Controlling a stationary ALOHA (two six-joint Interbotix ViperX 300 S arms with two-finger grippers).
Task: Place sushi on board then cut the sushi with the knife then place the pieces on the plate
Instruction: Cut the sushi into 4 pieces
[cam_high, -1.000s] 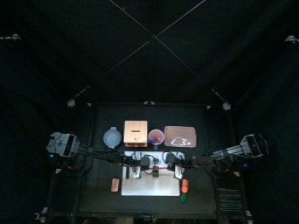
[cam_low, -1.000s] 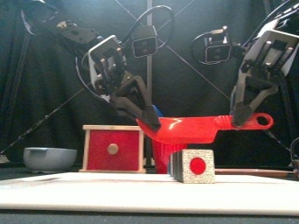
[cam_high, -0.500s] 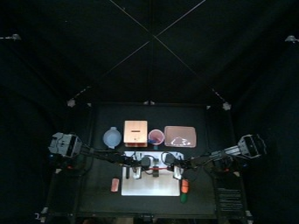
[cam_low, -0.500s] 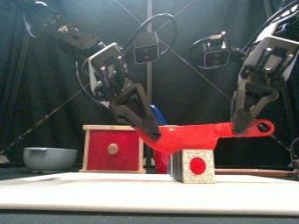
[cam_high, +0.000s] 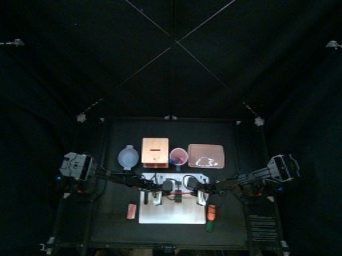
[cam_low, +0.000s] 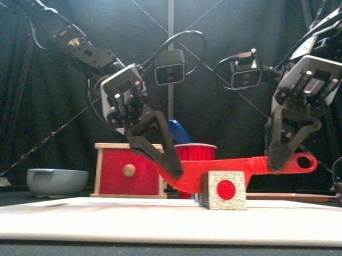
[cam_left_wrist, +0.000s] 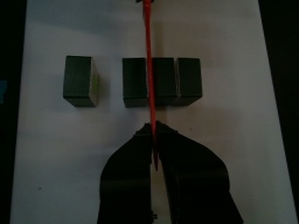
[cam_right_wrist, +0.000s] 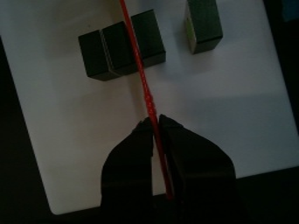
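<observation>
In the top view, the white cutting board (cam_high: 174, 216) is seen at the front of the table. Both arms are stretched over its back part, the left gripper (cam_high: 158, 188) from the left and the right gripper (cam_high: 199, 187) from the right. Behind the board a row is formed by a blue-grey bowl (cam_high: 127, 157), a wooden box (cam_high: 155, 153), a red cup (cam_high: 179, 155) and a pink tray (cam_high: 206, 155). A small orange toy (cam_high: 132, 210) is placed just beside the board's left edge, and a red and green toy (cam_high: 211, 213) at its right edge.

In the front view, a red knife (cam_low: 254, 166) is held over the board by both grippers. The left jaws are pressed together on the blade end and the right jaws on the handle. The knife is tilted a little, lower at the left. The sushi (cam_low: 225, 188) stands on the board with a red-centred end face turned to the front, and the blade passes behind its top part.

In the left wrist view, the jaws are pinched on the knife, which is shown as a thin red line. On the board, this line is laid across a joined group (cam_left_wrist: 162, 81) of dark blocks, while a single block (cam_left_wrist: 79, 80) stands apart from it.

In the right wrist view, the jaws are also clamped on the knife, and the same line crosses the joined group on the board
</observation>
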